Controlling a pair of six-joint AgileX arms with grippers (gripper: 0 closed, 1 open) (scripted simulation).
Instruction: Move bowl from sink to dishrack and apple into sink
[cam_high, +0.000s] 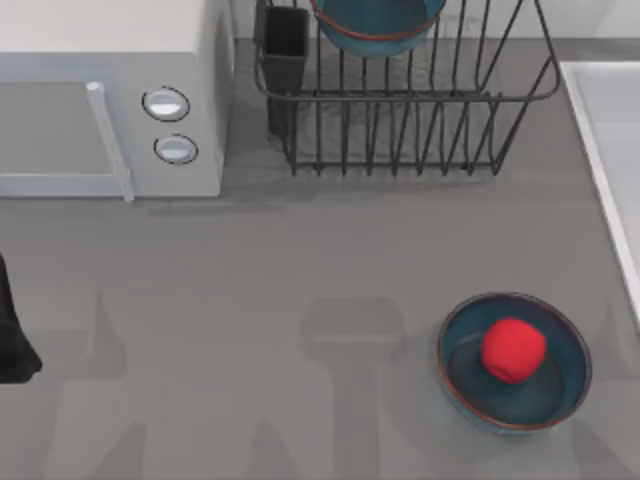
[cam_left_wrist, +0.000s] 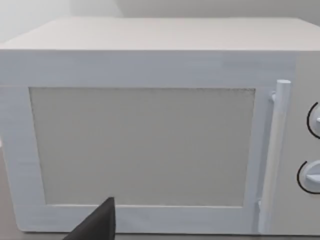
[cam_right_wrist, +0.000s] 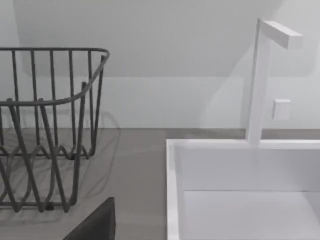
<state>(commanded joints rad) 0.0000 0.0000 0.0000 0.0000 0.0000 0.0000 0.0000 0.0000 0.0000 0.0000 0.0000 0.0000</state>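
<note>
Bowl: one shallow teal-blue bowl with red-brown rim (cam_high: 378, 25) already sits in the dark wire dishrack (cam_high: 420, 120).
Apple: the small bright red apple (cam_high: 513, 349) lies inside a second look-alike bowl (cam_high: 560, 395) on the grey table, near the white rectangular sink (cam_high: 610, 130).
Left: carrying the apple into the sink.
Grippers: finger state cannot be told for either arm.

Grey matte table (cam_high: 250, 270), even soft lighting, faint blurry shadows across its near half. White microwave (cam_high: 110, 100) at the table's back left, door handle and two round knobs facing forward. Plain pale wall (cam_right_wrist: 165, 45) behind the table. White square-section faucet (cam_right_wrist: 260, 80) rises at the back right, a small square block beside it, possibly a control.
</note>
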